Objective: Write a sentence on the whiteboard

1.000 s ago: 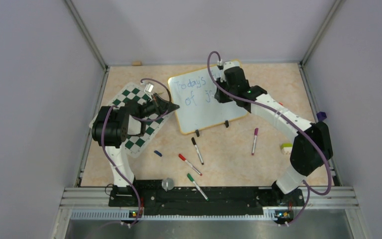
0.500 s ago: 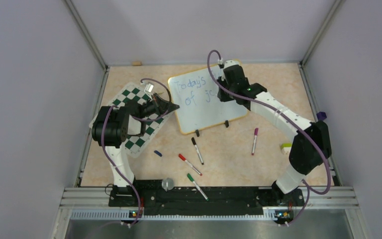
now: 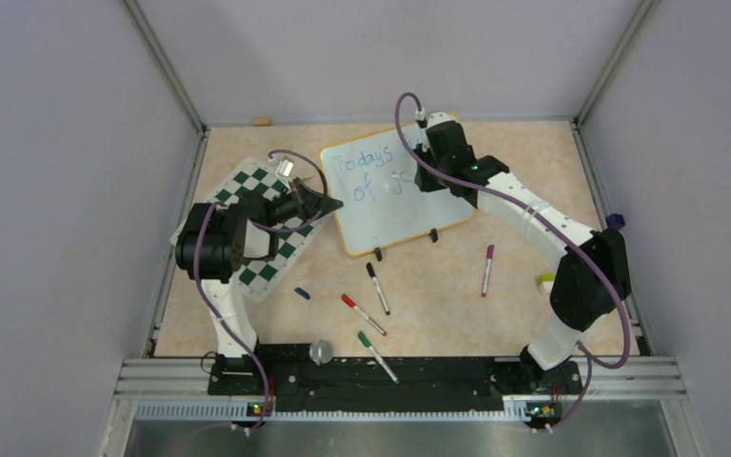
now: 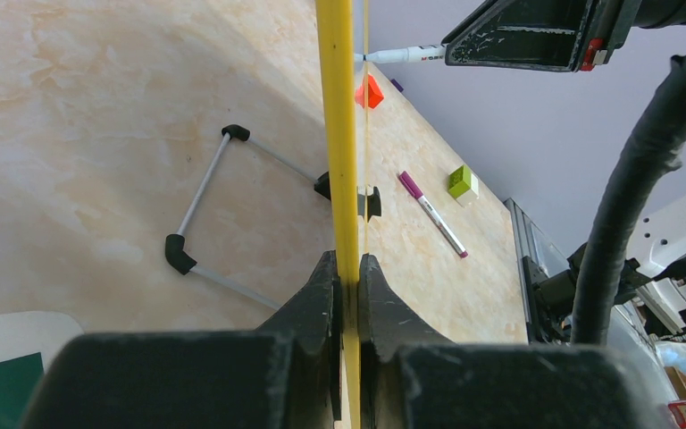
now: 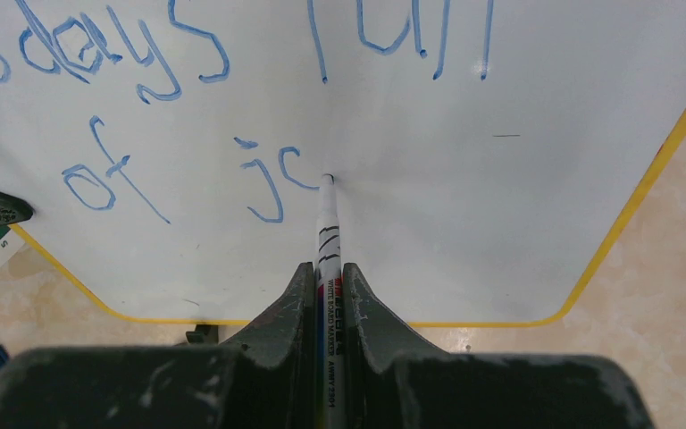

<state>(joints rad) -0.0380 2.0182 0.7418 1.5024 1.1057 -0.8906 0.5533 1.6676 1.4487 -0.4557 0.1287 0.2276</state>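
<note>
The whiteboard (image 3: 390,205) lies tilted on the table, white with a yellow rim (image 4: 339,134). My left gripper (image 3: 331,203) is shut on its left edge, and the rim runs between the jaws in the left wrist view (image 4: 347,268). The sentence (image 3: 378,171) is in blue and reads "Today's full" with "of jc" (image 5: 179,174) below. My right gripper (image 3: 426,179) is shut on a white whiteboard marker (image 5: 329,232). The marker's tip touches the board at the end of the "c". The right gripper (image 5: 329,277) stands over the board's right part.
The chequered chess mat (image 3: 257,252) lies under my left arm. Black (image 3: 378,288), red (image 3: 363,313), green (image 3: 378,356) and purple (image 3: 486,269) markers lie on the table near the front. A blue cap (image 3: 302,293) and a yellow-green block (image 3: 546,280) also lie there.
My right gripper has shifted slightly toward the far side with the marker, and the blue stroke after the "j" has changed shape. The left arm and the board have not moved.
</note>
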